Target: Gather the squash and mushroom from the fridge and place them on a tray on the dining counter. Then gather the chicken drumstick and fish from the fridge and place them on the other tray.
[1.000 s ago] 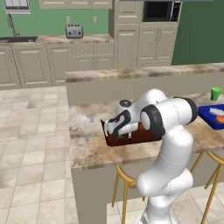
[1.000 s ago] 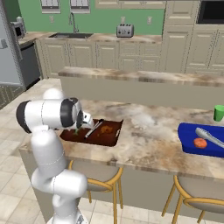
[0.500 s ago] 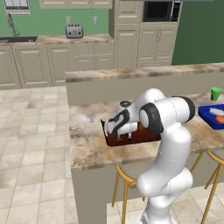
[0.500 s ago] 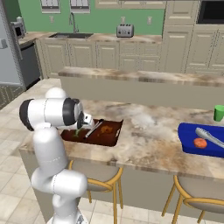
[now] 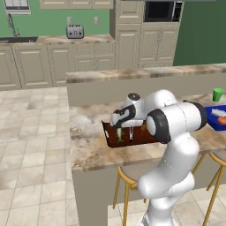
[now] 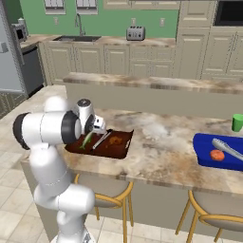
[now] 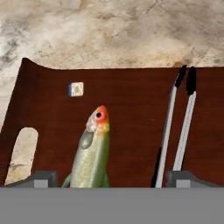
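Note:
The fish point(image 7: 92, 153), slim and greenish-silver with a red head, lies on the floor of the other tray point(image 7: 131, 87), the dark brown one on the dining counter point(image 6: 161, 142). My gripper point(image 7: 113, 178) hangs just above it, open, with one fingertip on each side of the fish and neither touching it. From the base views the fish point(image 5: 119, 134) point(image 6: 87, 140) rests at the left end of the brown tray point(image 5: 137, 136) point(image 6: 118, 144) under my gripper point(image 5: 121, 127) point(image 6: 93, 135). The blue tray point(image 6: 205, 153) stands far right with a small orange-red item in it. The chicken drumstick lies in the brown tray, to the right of the tongs.
Metal tongs point(image 7: 178, 127) lie in the brown tray beside the fish. A second pair of tongs point(image 6: 228, 148) rests in the blue tray. A green cup point(image 6: 237, 122) stands behind the blue tray. Bar stools point(image 6: 111, 199) stand under the counter's front edge. The fridge point(image 6: 9, 52) is at far left.
My jaws have spread wide apart and let go of the fish, which now rests on the brown tray. The arm has moved up off the fish.

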